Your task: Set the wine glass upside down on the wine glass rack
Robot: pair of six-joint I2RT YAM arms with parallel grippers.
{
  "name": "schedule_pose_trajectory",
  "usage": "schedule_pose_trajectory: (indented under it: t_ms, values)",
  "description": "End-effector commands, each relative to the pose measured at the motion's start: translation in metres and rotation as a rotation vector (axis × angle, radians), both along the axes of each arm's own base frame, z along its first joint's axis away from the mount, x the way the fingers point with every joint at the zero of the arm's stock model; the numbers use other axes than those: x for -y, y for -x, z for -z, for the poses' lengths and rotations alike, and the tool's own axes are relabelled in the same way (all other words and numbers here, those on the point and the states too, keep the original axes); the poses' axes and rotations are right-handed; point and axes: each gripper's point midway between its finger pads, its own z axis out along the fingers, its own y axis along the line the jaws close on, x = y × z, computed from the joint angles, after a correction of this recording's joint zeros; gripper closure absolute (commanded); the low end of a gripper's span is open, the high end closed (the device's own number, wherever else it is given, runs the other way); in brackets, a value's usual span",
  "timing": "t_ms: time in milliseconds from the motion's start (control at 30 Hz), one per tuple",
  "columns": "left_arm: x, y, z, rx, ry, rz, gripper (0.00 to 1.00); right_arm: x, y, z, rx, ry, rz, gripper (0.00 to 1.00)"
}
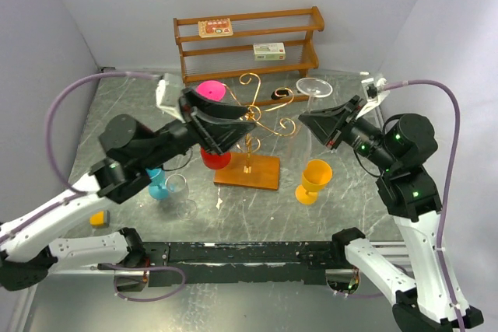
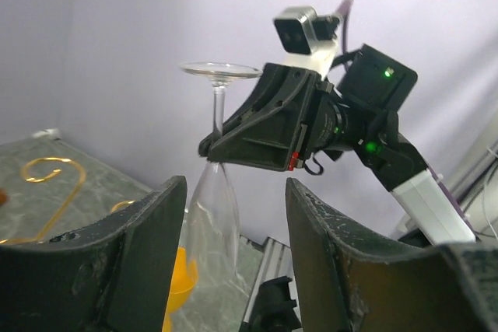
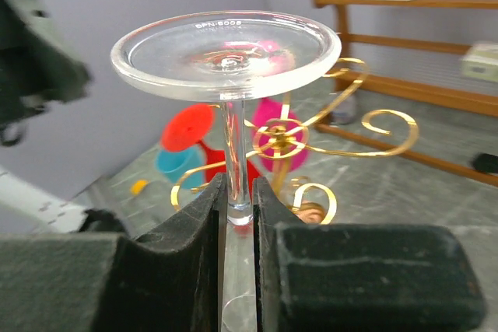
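Note:
My right gripper point(image 1: 306, 122) point(image 3: 238, 196) is shut on the stem of a clear wine glass point(image 1: 313, 85) point(image 3: 226, 48), which hangs upside down with its round foot on top. It is held just right of the wine glass rack point(image 1: 253, 118) point(image 3: 289, 138), a gold wire stand with scroll arms on a square wooden base point(image 1: 247, 171). The left wrist view shows the glass point(image 2: 212, 207) and the right gripper point(image 2: 272, 126) ahead of it. My left gripper point(image 1: 226, 124) point(image 2: 233, 262) stands open on the rack's left side, apart from the glass, with nothing in its jaws.
A pink glass point(image 1: 210, 91) hangs upside down on the rack's left arm. A red glass point(image 1: 215, 158) hangs upside down on the rack too. A blue glass point(image 1: 158, 184) and a clear glass point(image 1: 180, 189) stand left of the base, an orange glass point(image 1: 315, 179) right of it. A wooden shelf point(image 1: 249, 40) lines the back.

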Motion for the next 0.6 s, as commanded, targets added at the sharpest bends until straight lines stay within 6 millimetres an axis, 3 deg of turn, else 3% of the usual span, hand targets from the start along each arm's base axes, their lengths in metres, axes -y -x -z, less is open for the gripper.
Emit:
schedule_pose_trajectory:
  t_ms: [0, 133, 333, 567]
  values:
    - [-0.045, -0.016, 0.013, -0.022, -0.062, -0.219, 0.36, 0.042, -0.026, 0.005, 0.057, 0.1, 0.286, 1.0]
    - [-0.091, -0.016, 0.025, -0.057, -0.088, -0.354, 0.34, 0.065, -0.044, 0.011, 0.053, 0.131, 0.435, 1.0]
    - [-0.146, -0.019, 0.045, -0.11, -0.116, -0.529, 0.33, 0.073, -0.075, 0.03, 0.038, 0.143, 0.531, 1.0]
    - [-0.179, -0.014, 0.07, -0.179, -0.178, -0.607, 0.32, 0.067, -0.115, 0.036, 0.093, 0.167, 0.561, 1.0]
